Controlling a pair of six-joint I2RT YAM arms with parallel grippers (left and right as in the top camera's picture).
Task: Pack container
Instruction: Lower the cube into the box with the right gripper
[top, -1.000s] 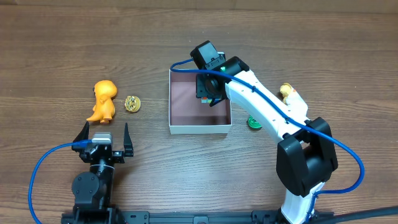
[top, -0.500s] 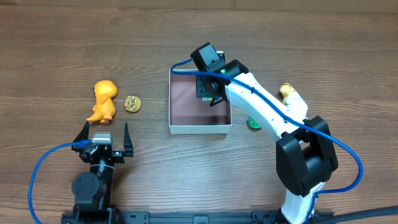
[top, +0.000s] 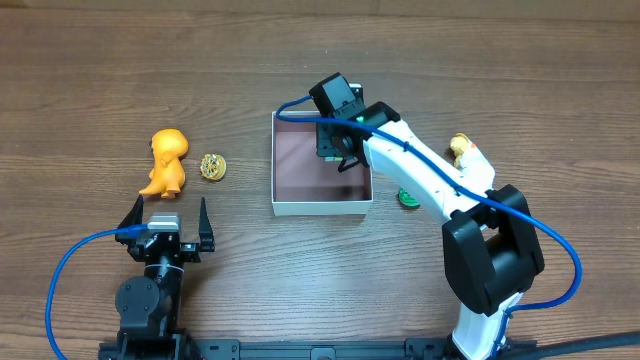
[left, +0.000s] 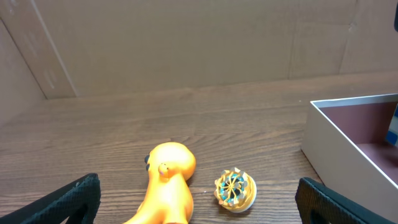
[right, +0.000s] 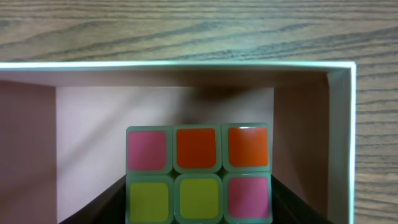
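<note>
Right jaws clamped on a colour cube (right: 198, 174), down inside the container (top: 320, 207).

From above: container near the middle of the tabletop (top: 300, 290), with white walls and a pinkish-brown floor. Right arm (top: 430, 180) reaching over its far right part, jaws down inside, cube mostly hidden under them. Orange toy (top: 165, 160) and small round toy (top: 212, 166) side by side, well to the left of the container. Left jaws wide apart and holding nothing, just in front of the orange toy. From the left wrist: both toys close ahead, container off to the right, left jaws spread at the two bottom corners. From the right wrist: right jaws gripping the cube's sides, with pink, orange and yellow squares showing and container walls on three sides. Hard to tell whether resting on the floor or just above it.
</note>
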